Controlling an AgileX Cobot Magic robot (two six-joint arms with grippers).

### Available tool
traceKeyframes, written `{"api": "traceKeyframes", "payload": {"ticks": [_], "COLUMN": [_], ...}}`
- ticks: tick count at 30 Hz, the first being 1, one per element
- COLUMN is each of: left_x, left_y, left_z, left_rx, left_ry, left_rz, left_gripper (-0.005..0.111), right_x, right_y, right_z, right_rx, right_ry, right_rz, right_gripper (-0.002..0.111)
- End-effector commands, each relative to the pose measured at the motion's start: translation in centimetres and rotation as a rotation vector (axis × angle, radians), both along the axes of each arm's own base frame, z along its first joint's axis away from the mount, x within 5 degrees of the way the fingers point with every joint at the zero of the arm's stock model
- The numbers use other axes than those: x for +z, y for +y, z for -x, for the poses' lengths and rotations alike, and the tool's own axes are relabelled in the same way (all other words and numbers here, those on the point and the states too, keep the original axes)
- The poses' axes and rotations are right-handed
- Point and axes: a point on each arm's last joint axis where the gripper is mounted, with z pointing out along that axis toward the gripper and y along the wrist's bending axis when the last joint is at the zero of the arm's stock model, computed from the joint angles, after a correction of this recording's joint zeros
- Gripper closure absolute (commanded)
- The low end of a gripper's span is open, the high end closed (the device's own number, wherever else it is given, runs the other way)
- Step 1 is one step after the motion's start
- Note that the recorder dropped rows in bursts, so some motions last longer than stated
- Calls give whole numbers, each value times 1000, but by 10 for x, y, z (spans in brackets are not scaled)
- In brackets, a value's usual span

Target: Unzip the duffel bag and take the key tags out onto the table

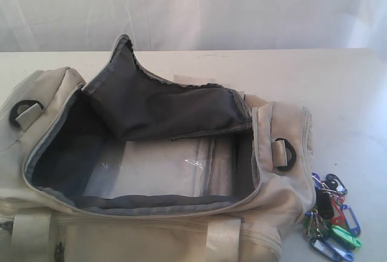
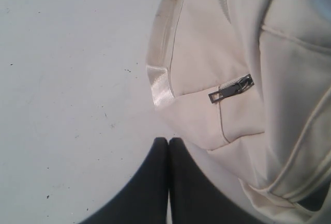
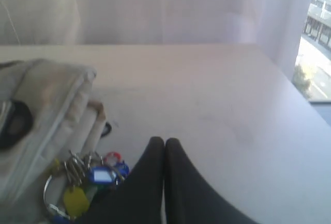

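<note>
Your duffel bag [image 1: 121,238] lies on the table [image 1: 338,92], filling the near left of the scene. Its top is unzipped. The dark-lined flap [image 1: 163,108] is thrown back toward the far side and stands partly upright. The open compartment shows a dark grey lining and a pale, glossy floor panel [image 1: 163,174]. A black D-ring [image 1: 284,153] sits on the bag's right end.

The key tags [image 1: 331,216] rest on the table just beside the bag's near right corner, outside the bag. Blue, green, red and black tags are visible in a loose bunch. The right wrist view shows the same bunch [image 3: 90,182], with a yellow tag and metal rings, against the bag's end [image 3: 41,110].

Your left gripper [image 2: 168,146] has its 2 fingers pressed together tip to tip. It hangs over the table [image 2: 67,79] close to a corner of the bag [image 2: 207,38], near a dark zipper pull [image 2: 231,88].

Your right gripper [image 3: 164,144] is likewise pressed together, positioned near the key tags and apart from them.
</note>
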Motion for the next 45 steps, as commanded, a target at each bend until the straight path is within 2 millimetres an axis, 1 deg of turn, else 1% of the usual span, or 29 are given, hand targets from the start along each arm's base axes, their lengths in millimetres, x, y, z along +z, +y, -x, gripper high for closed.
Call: {"api": "traceKeyframes", "payload": {"ticks": [1, 45], "left_x": [-3, -3], "left_y": [0, 0], "left_z": [0, 0], "left_rx": [-1, -1], "left_ry": [10, 10], "left_rz": [5, 5], "left_gripper": [107, 107], "right_x": [-11, -11], "right_y": [0, 0], "right_z": [1, 1], "right_rx": [-12, -16], "right_ry": [62, 60], "right_rz": [-35, -52], "right_gripper": [108, 108]}}
